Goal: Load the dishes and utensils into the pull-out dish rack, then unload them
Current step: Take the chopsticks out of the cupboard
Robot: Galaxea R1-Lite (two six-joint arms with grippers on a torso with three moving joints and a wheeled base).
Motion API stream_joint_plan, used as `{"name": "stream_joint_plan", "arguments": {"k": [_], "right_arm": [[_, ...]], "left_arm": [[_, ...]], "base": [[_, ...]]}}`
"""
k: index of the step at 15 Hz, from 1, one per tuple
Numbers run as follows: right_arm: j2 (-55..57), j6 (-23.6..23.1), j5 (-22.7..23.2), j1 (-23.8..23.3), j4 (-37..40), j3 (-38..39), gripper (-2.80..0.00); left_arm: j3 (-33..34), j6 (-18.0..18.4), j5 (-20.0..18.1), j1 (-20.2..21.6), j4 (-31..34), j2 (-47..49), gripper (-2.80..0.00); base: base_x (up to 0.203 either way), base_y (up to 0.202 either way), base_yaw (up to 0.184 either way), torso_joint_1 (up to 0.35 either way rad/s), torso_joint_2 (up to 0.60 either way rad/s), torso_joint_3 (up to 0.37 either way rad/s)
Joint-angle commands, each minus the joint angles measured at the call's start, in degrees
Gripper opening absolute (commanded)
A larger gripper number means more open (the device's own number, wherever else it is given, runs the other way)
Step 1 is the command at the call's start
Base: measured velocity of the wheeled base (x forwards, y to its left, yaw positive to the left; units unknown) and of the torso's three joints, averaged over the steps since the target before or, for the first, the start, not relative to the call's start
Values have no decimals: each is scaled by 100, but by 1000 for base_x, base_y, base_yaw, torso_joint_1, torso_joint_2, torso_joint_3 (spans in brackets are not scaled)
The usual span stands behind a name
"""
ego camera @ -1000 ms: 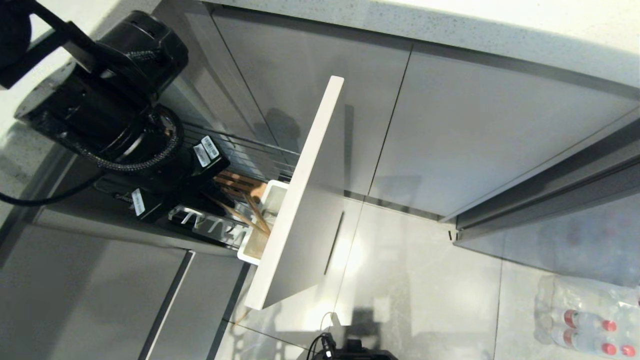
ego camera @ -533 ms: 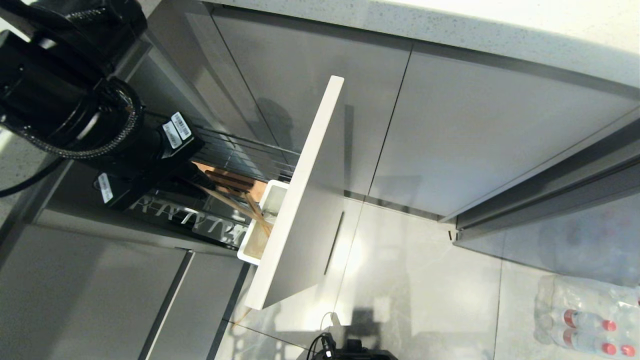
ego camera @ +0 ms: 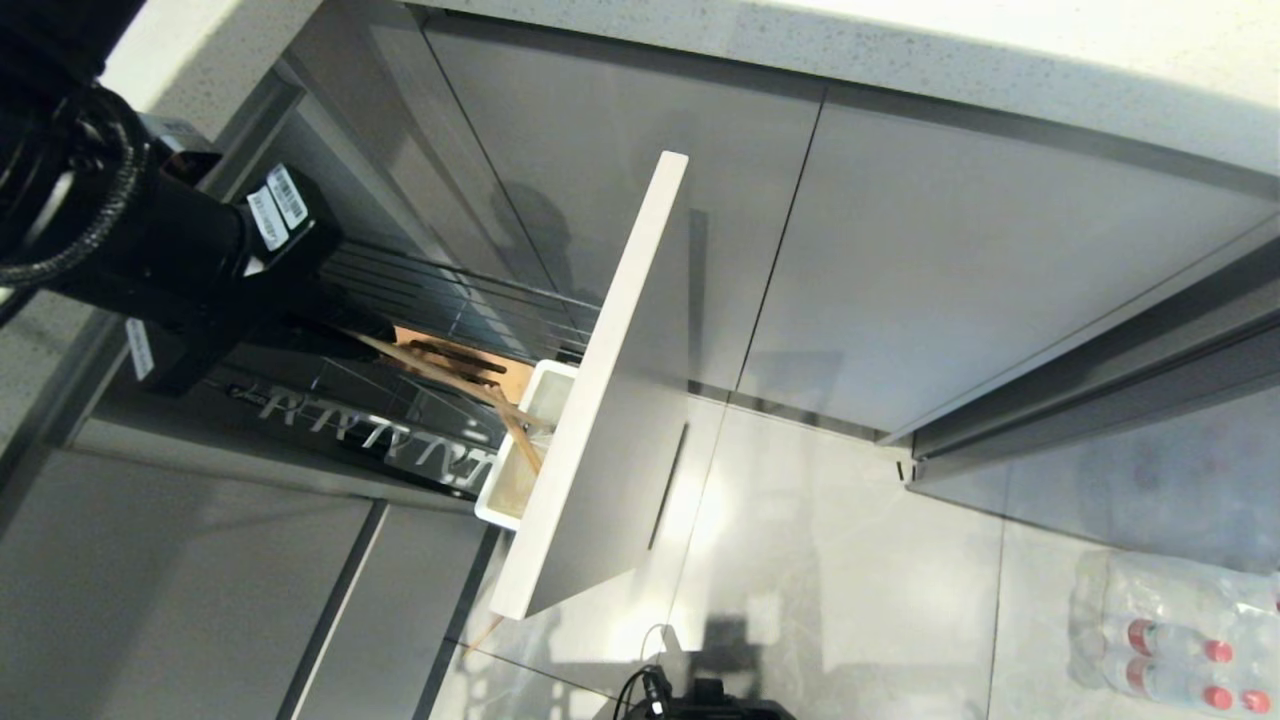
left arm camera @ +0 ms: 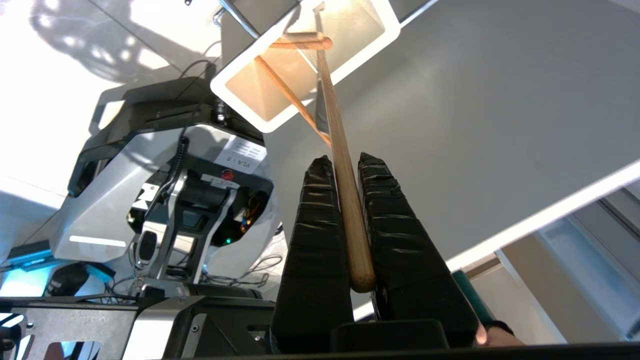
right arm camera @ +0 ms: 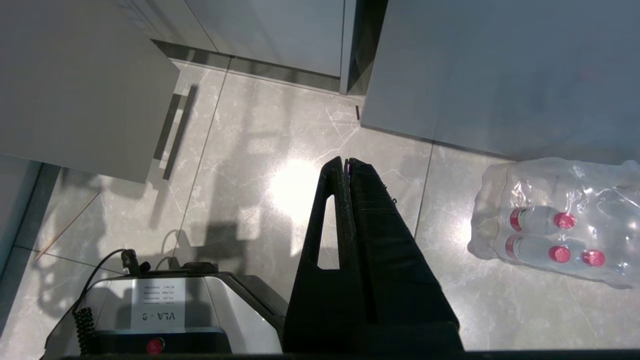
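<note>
1. The left gripper (left arm camera: 341, 165) reaches out from the upper left of the head view, its fingers (left arm camera: 312, 240) clamped together.
2. The right gripper (right arm camera: 346, 161) hangs parked, pointing roughly level, fingers pressed together.

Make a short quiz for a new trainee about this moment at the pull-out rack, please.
1. True or false: the left hand is shut on a chopstick.
2. Where does that chopstick's far tip sit? A) in the utensil cup B) on the floor C) on the countertop
3. Fill in: the right hand hangs shut above the ____, near a pack of water bottles.

Key: 1 true; 2 A; 3 floor.
</note>
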Motion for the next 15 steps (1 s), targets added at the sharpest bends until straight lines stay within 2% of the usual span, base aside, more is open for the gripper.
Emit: {"name": "stream_joint_plan", "arguments": {"k": [1,7,15], "right_arm": [[0,1,-3,1,-6,0,-280],[0,1,3,1,2,0,-280],[9,1,5,1,-7,0,-280]], "left_arm": [[-33,-31,0,-28,39,-110,-280],[-57,-30,18,-72,6,-264,-280],[-52,125,30,-72,-812,-1389,-280]], "base": [[0,0,0,0,0,0],[0,0,0,0,0,0],[0,0,0,0,0,0]]}}
